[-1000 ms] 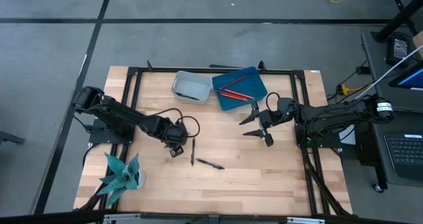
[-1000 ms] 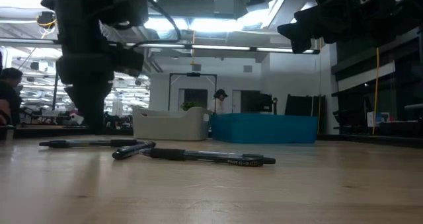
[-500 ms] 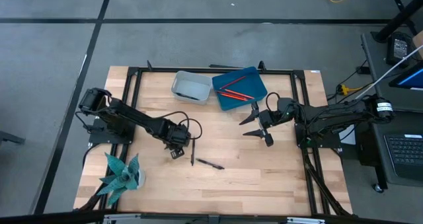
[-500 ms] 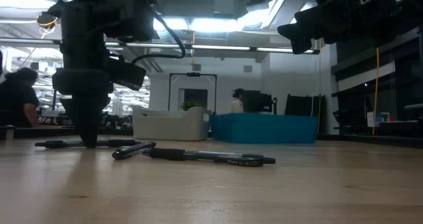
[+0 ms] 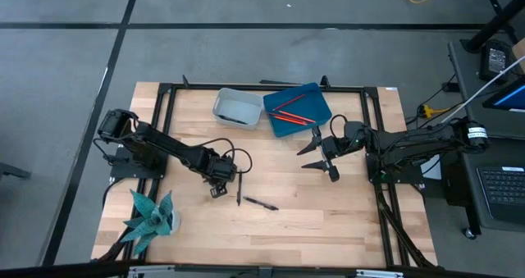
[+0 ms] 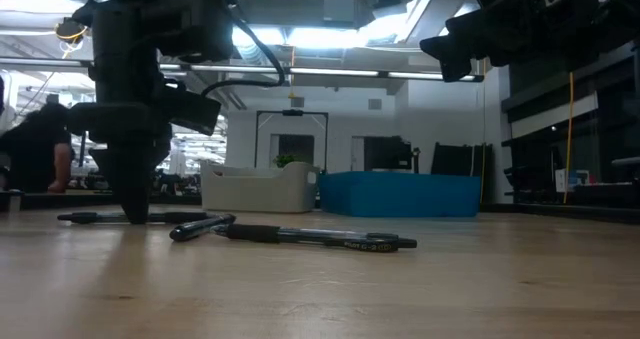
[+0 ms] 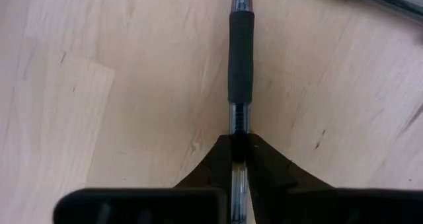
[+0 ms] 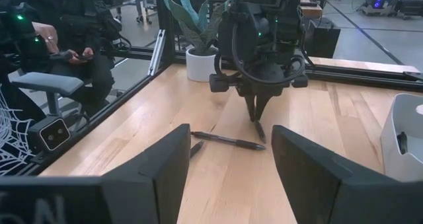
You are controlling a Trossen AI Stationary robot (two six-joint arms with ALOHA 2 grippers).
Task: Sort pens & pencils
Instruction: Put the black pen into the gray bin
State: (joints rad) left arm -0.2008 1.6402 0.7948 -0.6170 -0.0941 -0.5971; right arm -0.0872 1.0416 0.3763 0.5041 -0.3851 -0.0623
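Since the earlier frame the left gripper (image 5: 236, 180) has come down and pinched shut on one of the pens (image 7: 240, 65). That pen lies flat on the table (image 5: 328, 221), its long axis running straight out from the fingertips, a second pen (image 5: 261, 203) just beside it. The right gripper (image 5: 316, 157), spread wide, hovers farther off below the blue tray (image 5: 316, 114) holding the pencils (image 5: 287, 106).

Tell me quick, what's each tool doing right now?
Left tool: closed on a thin black stick-shaped pen lying on the wooden table.
Right tool: open, holding nothing.
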